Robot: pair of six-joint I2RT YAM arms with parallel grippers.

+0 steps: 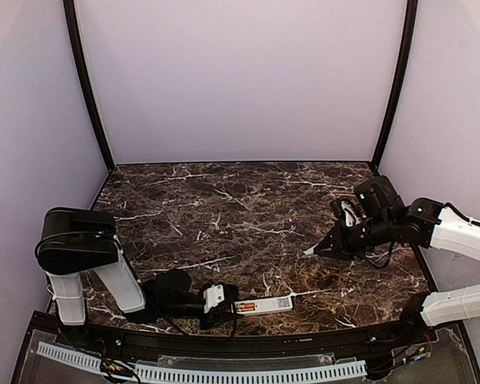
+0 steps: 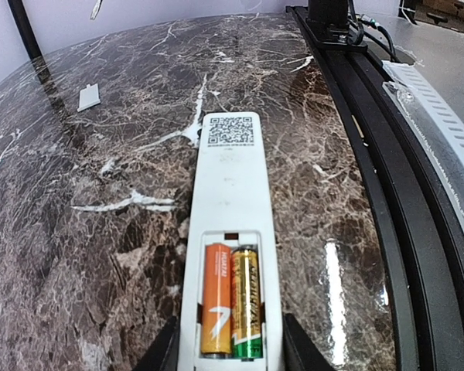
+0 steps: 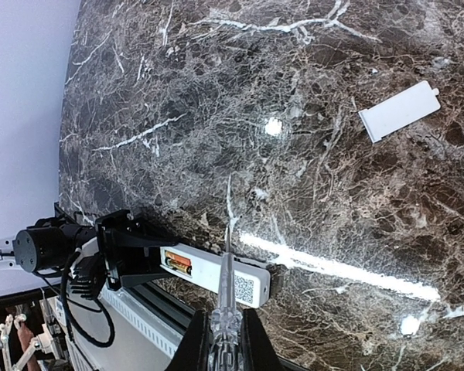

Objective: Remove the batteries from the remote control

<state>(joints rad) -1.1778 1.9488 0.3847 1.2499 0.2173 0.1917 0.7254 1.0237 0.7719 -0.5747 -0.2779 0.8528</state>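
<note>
Item 1, left gripper [image 2: 232,344]: is reaching low along the near edge of the table [image 1: 248,208]. Its two fingers are bracketing the battery end of the remote control [image 2: 230,178], one on each long side. They are sitting hard up against the casing, but whether they are actually squeezing it cannot be told. The position suggests it is pinning the handset so that it is not sliding when something pries at it.

Item 2, remote control: is lying flat, back upward, parallel to the near edge, with its QR label [image 2: 231,131] facing up. The recess is standing uncovered.

Item 3, batteries [image 2: 232,301]: both are sitting side by side in the recess, one orange and one gold-green. Neither is lifted, so the unloading proper is not yet begun.

Item 4, cover piece [image 3: 398,112]: is lying flat on the marble, well apart from the remote and out of the working line.

Item 5, right gripper [image 3: 226,344]: is hovering over the right half of the table. It is clenched on a thin stick [image 3: 226,270] that is pointing forward from between its fingers towards the remote. The stick is probably serving as a pick slim enough to lever a cell out of the recess.
</note>
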